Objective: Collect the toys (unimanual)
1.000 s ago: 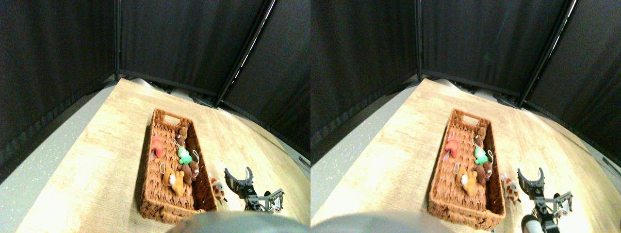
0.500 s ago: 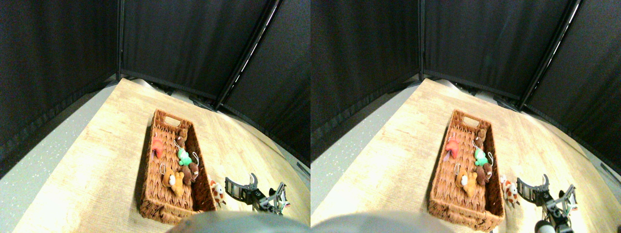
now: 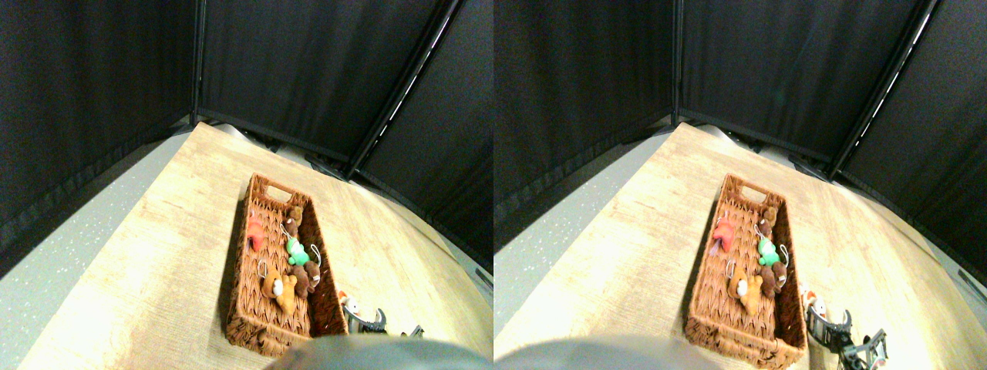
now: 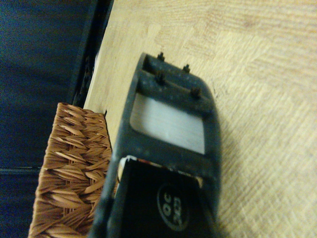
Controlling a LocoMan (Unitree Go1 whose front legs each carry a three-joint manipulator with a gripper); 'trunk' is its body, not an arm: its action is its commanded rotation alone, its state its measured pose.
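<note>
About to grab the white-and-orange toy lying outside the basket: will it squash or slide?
The white-and-orange toy looks like soft plush, so it will probably squash and flop. It seems light and may scoot on the smooth wooden table. It lies beside the basket.

Right gripper (image 3: 375,321) has been lowered and brought in from well right of the white-orange toy (image 3: 348,303) to just beside it, close to the basket (image 3: 271,340) wall. Camera view has shifted too.
</note>
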